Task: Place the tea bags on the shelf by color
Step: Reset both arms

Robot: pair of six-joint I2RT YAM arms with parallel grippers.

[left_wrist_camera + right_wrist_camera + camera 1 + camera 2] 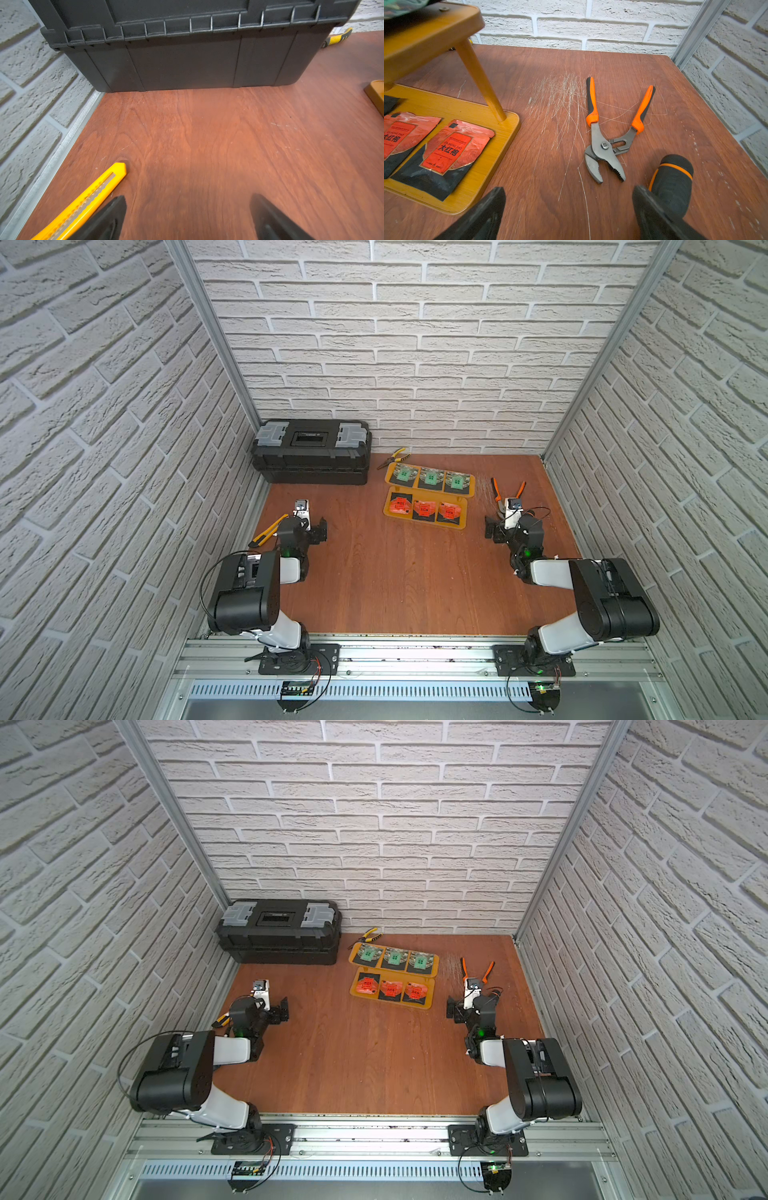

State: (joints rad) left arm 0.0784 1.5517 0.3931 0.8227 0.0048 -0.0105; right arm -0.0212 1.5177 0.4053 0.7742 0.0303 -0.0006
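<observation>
All six sachets are on the shelf (506, 133), and it looks sorted. The three green tea bags (430, 477) lie side by side on the shelf's upper plate. The three red tea bags (424, 509) line up on its lower plate, with the wrist view showing two of them flat near the plate's corner. No sachet shows on the table (395, 580) around the shelf, so by my reading nothing is left to place.

The left gripper (188, 198) sits well apart from the shelf on the toolbox (311, 452) side. It's spread wide and empty, with a yellow utility knife (87, 199) just beside one finger. The right gripper (569, 189) sits near the shelf's other end, also released and carrying nothing. The orange-handled pliers (604, 145) lie on the wood beyond it, apart from the shelf. I'd call this finished, both arms parked clear.
</observation>
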